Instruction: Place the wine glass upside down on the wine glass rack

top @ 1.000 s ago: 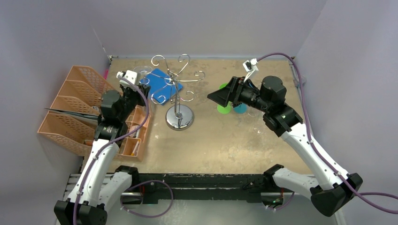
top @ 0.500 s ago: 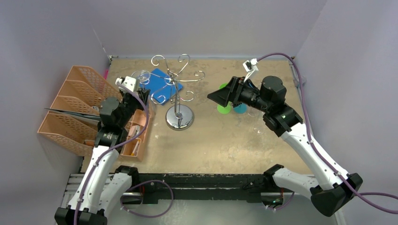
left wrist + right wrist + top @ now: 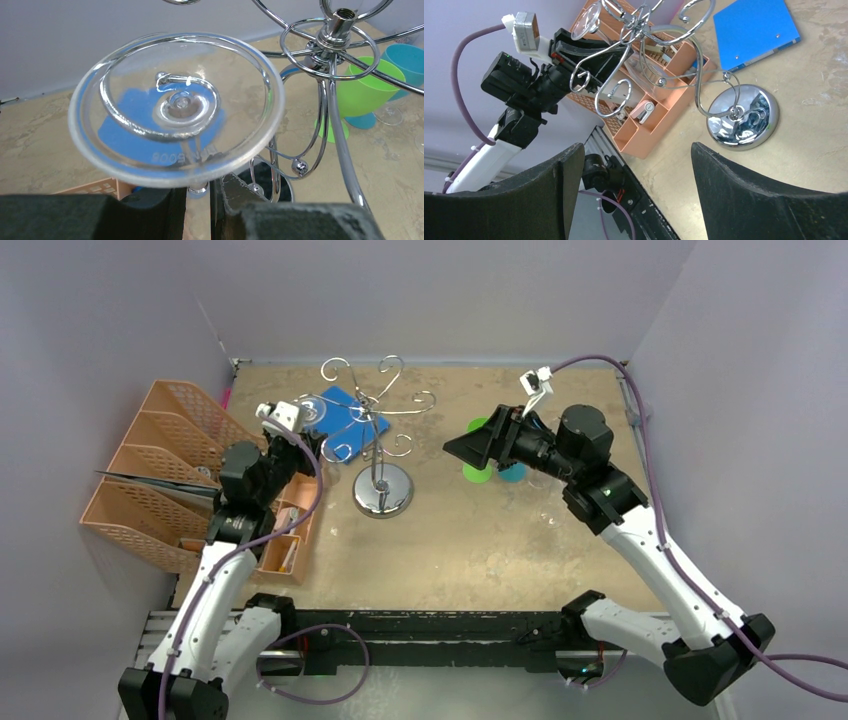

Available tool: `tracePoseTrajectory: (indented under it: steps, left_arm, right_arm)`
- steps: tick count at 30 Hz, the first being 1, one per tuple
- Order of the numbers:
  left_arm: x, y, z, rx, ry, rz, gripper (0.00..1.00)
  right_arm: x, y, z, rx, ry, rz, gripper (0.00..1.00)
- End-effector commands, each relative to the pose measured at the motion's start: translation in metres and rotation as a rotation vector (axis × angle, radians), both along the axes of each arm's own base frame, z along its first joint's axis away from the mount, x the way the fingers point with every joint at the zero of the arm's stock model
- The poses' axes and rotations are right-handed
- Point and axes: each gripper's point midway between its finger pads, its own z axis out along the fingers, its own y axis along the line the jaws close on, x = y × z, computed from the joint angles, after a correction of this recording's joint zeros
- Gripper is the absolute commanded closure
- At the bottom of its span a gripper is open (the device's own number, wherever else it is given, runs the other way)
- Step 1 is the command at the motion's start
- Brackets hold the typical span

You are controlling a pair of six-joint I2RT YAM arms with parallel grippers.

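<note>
Left pincer is clamped on the stem of the wine glass, fingers nearly together with the stem between them. The glass is foot-up and tilted, with the foot facing the wrist camera; the bowl is hidden below the fingers.

The glass is at the left side of the rack, up at arm level. In the left wrist view, one scroll end shows through the clear foot, curling round the point where the stem joins. I can't tell whether the foot rests on that scroll or hangs just off it. In the top view the glass overlaps the rack's left-hand arms, with the left pincer just below it.

The rack stands upright, its round shiny base flat on the bench and its post vertical.

Right pincer is wide open and holds nothing. It is off the bench to the right of the rack, well apart from it and pointing towards it. Its wrist view frames the rack and the left arm between the two spread fingers.

Other items:
- Blue folder lies flat behind the rack.
- Orange organiser sits at the left edge of the bench, beside the left arm.
- Green cup and teal cup stand side by side on the right, partly hidden under the right arm in the top view.
</note>
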Motion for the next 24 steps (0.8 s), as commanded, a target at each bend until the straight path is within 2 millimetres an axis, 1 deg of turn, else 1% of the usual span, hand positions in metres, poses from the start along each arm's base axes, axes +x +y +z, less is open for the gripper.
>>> tracePoseTrajectory:
  steps: [1, 8, 13, 19, 21, 24]
  left_arm:
    - [0.000, 0.005, 0.008, -0.010, 0.016, 0.026, 0.83]
    - [-0.011, 0.010, 0.012, -0.053, 0.007, 0.059, 0.62]
    - [-0.024, 0.017, 0.012, -0.079, 0.034, 0.107, 0.54]
    - [-0.052, 0.027, 0.011, -0.152, 0.074, 0.170, 0.45]
    - [-0.064, 0.034, 0.016, -0.193, 0.062, 0.207, 0.41]
    - [-0.081, 0.044, 0.024, -0.249, 0.059, 0.272, 0.39]
  right_arm:
    - [-0.006, -0.002, 0.017, 0.035, -0.050, 0.001, 0.20]
    - [-0.007, -0.003, 0.020, 0.041, -0.051, -0.005, 0.20]
    - [-0.010, -0.005, 0.018, 0.030, -0.048, -0.006, 0.20]
    - [-0.014, -0.017, 0.010, -0.043, -0.051, -0.034, 0.20]
    - [-0.015, -0.022, 0.008, -0.065, -0.058, -0.058, 0.20]
    - [-0.015, -0.033, 0.008, -0.107, -0.078, -0.099, 0.19]
